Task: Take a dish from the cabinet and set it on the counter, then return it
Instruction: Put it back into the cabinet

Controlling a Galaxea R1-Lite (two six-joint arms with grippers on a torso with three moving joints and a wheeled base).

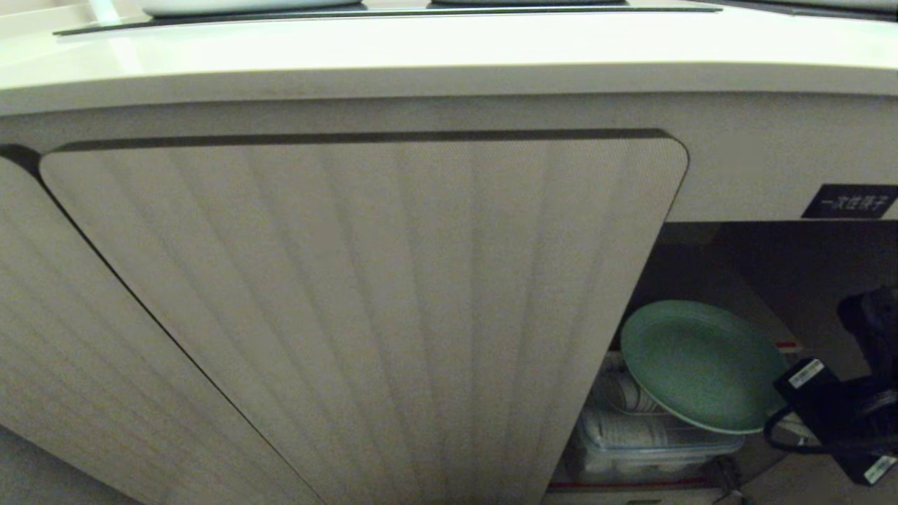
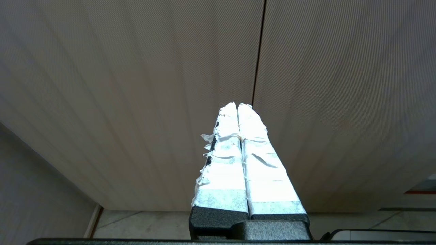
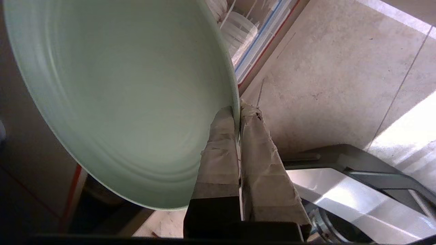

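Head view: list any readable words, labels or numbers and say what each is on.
Black label on the cabinet front: white characters, too blurred to quote reliably.
White stickers on the right hand's black housing: print too small to read.
Nothing else legible.
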